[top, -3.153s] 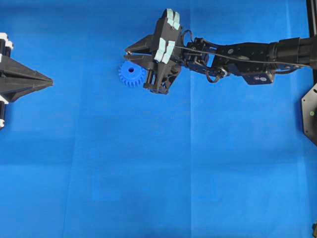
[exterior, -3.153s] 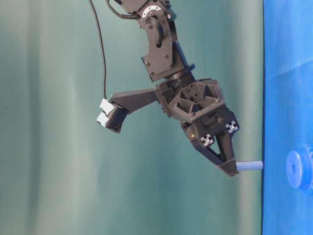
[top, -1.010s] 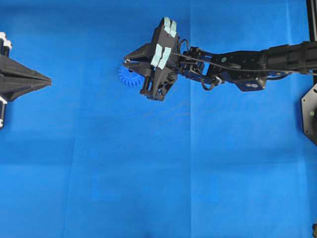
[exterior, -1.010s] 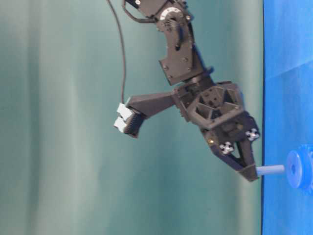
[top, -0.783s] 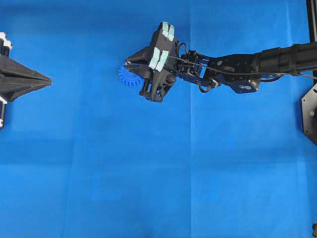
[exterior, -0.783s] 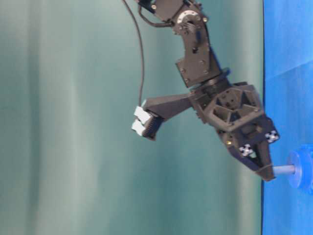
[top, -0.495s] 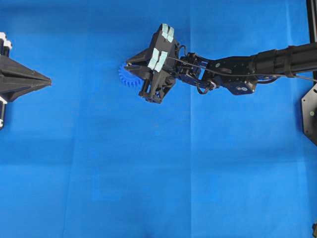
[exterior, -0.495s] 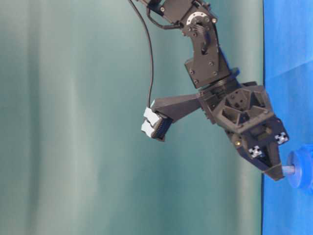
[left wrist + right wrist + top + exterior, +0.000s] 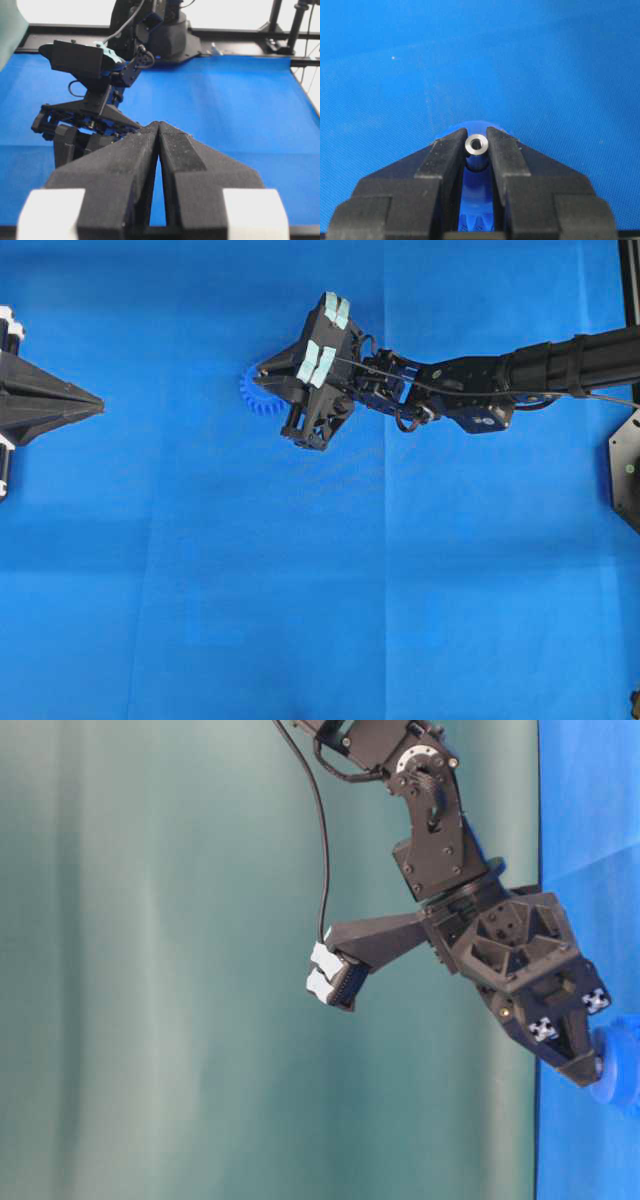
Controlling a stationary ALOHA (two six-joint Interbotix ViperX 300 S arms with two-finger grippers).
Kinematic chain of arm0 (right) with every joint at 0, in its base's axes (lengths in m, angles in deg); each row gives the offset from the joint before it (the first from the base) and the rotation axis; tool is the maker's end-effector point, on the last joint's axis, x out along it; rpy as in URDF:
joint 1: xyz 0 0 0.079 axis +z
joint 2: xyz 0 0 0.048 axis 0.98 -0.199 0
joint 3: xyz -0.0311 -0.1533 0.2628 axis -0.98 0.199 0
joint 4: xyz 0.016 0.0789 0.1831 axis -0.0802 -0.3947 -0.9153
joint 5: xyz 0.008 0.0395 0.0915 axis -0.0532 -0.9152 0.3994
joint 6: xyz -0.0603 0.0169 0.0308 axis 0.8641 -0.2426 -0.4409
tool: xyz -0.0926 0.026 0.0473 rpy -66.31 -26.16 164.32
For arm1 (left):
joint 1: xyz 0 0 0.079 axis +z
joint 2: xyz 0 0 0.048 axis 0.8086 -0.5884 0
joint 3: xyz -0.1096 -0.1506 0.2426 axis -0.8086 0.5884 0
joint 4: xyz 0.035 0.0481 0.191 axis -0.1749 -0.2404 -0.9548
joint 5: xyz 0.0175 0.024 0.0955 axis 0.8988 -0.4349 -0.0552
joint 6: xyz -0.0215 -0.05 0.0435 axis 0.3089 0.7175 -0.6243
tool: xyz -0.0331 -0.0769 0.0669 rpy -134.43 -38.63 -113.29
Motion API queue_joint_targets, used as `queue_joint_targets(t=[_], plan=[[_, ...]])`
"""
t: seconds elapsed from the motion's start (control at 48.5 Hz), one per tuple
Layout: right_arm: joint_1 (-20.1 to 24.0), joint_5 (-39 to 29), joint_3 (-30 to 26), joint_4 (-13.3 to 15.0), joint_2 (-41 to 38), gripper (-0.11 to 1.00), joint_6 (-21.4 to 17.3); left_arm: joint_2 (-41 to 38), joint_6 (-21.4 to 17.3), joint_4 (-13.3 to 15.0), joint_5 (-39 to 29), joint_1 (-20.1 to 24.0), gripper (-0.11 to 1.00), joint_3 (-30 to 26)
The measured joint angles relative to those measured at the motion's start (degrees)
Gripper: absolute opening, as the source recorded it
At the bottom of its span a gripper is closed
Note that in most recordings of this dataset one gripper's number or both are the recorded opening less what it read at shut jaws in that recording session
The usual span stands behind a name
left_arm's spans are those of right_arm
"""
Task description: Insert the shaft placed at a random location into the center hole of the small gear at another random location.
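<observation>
My right gripper point(image 9: 262, 371) point(image 9: 585, 1070) point(image 9: 477, 137) is shut on the shaft point(image 9: 477, 144), whose silvery ring-shaped end shows between the fingertips. The small gear point(image 9: 256, 398) point(image 9: 620, 1065) point(image 9: 479, 187) lies on the blue mat directly under those fingertips, mostly covered by the gripper from above. From table level the fingertips sit against the gear's hub and no length of shaft shows between them. The center hole is hidden by the shaft and the fingers. At the mat's left edge my left gripper point(image 9: 98, 400) point(image 9: 159, 125) is shut and holds nothing, pointing toward the right arm.
The blue mat point(image 9: 320, 590) covers the table. A black frame rail point(image 9: 630, 280) and a black mount plate point(image 9: 625, 470) stand at the right edge. A green backdrop point(image 9: 150, 970) fills the table-level view behind the right arm.
The right gripper has come down onto the gear with the shaft. The length of shaft showing between fingertips and hub has shrunk to nothing. The left gripper has not moved.
</observation>
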State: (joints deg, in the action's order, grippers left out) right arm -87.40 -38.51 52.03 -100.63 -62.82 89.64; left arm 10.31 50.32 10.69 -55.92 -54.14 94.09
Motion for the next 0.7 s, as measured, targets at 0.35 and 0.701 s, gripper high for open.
queue_joint_targets(t=[0.35, 0.701], plan=[[0.00, -0.79, 0.00, 0.00, -0.70, 0.08, 0.18, 0.00, 0.00, 0.09, 0.00, 0.09, 0.00, 0.00], [0.00, -0.88, 0.00, 0.00, -0.62, 0.86, 0.35, 0.00, 0.00, 0.09, 0.09, 0.09, 0.00, 0.00]])
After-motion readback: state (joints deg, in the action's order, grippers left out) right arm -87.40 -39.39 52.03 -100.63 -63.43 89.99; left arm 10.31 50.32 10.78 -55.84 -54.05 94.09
